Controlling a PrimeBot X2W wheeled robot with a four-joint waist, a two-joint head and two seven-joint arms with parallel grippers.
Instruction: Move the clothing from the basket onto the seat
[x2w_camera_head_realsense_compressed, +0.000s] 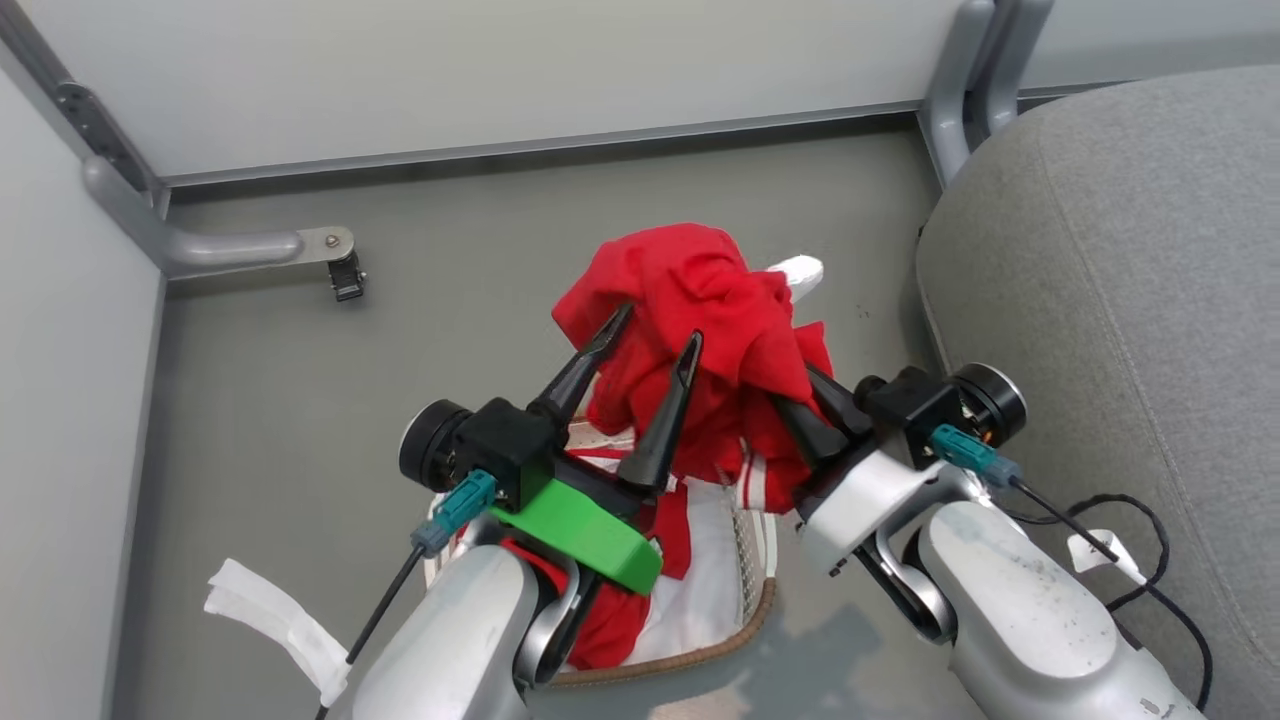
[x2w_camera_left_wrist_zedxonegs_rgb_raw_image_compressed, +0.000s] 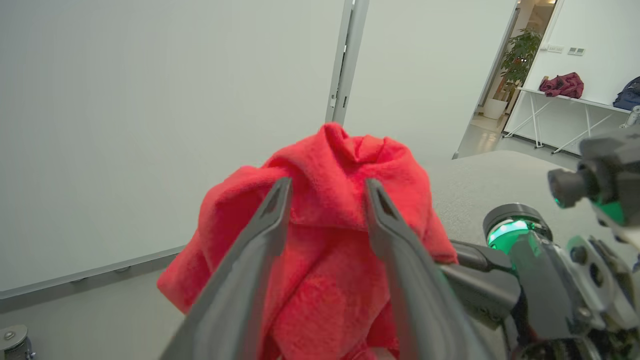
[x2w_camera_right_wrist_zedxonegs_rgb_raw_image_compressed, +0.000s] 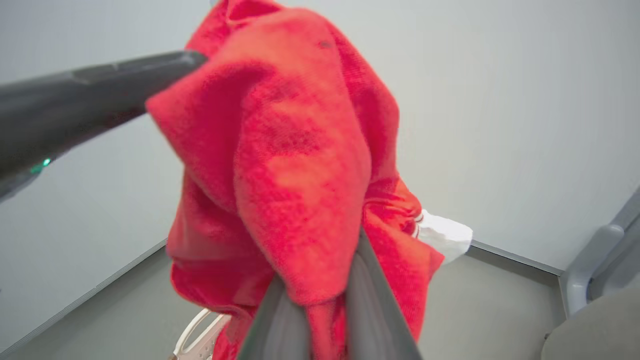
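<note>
- Beneath us, the basket sits on the floor, a white liner inside.
- Our right gripper pinches the clothing, a red bundle raised over the basket (some red lies low inside it).
- Our left gripper stands with fingers apart against that bundle.
- Off right lies the seat.

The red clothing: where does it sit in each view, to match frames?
Head view: clothing bunched at centre, above the basket.
Left wrist view: clothing at centre, behind the spread fingers of the left gripper.
Right wrist view: clothing at centre, pinched in the right gripper.
Shared landmark: the seat: right side in head view, right of centre in left wrist view, bottom right corner in right wrist view.
</note>
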